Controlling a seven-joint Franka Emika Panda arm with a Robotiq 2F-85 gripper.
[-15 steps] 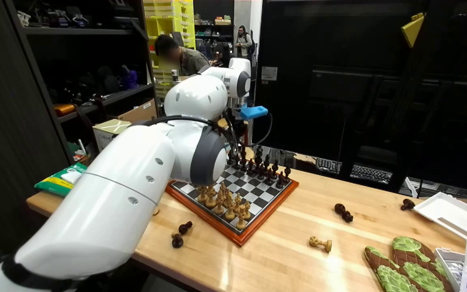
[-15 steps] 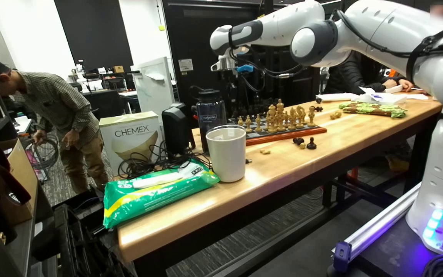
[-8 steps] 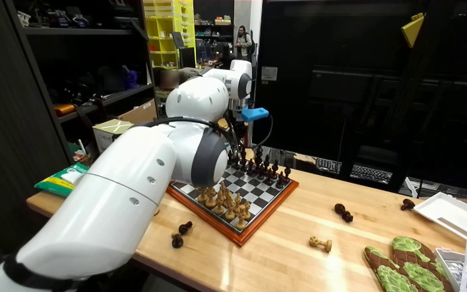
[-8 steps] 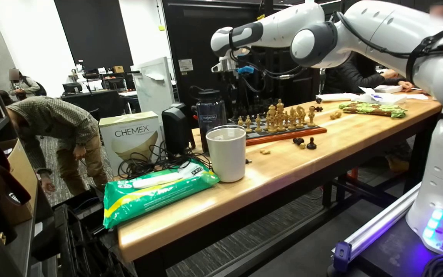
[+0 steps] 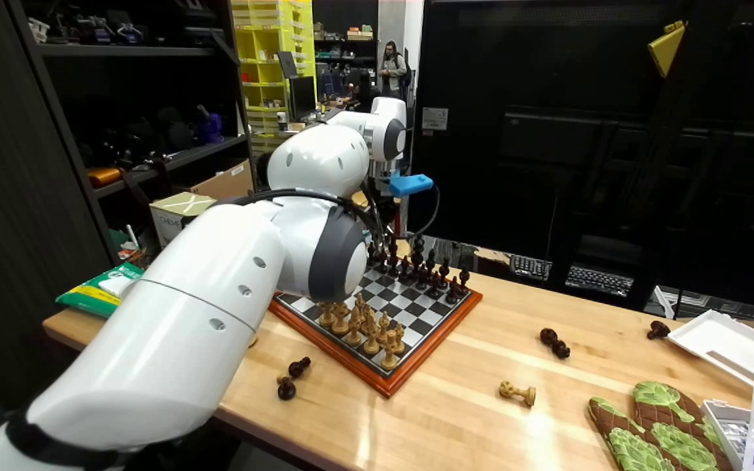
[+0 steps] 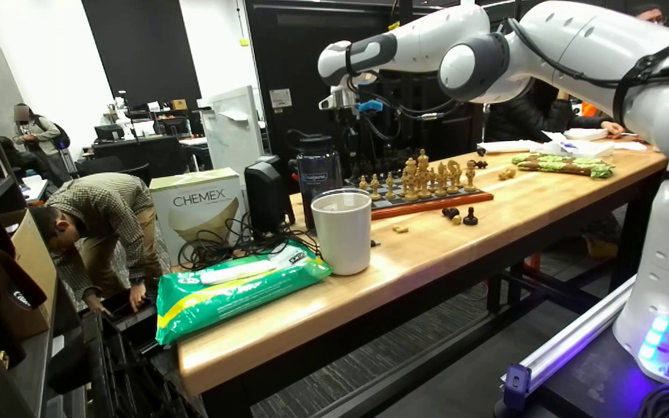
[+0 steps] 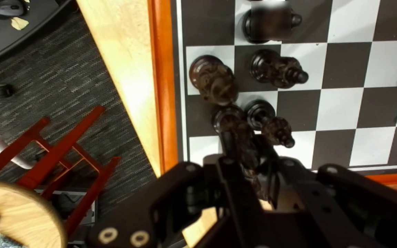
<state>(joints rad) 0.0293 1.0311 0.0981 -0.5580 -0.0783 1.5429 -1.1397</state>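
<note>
1. Gripper: black.
2. Dark chess pieces: very dark brown, nearly black.
3. Light chess pieces: honey tan.
4. Chessboard: black and silvery-white checks, thin white edge line, orange-brown border.
5. Desk: pale blond wood, streaky grain.
6. Robot arm: white, dark grey joint covers.
7. Wrist bracket: bright blue.
8. Oven mitts: brown, green leafy print.
9. Wipes pack: green, yellow stripe, white flap.
10. Cup: off-white.
11. Chemex box: white front, tan carafe shape, pale yellow-green top.
12. Stool: red legs, blond seat.
</note>
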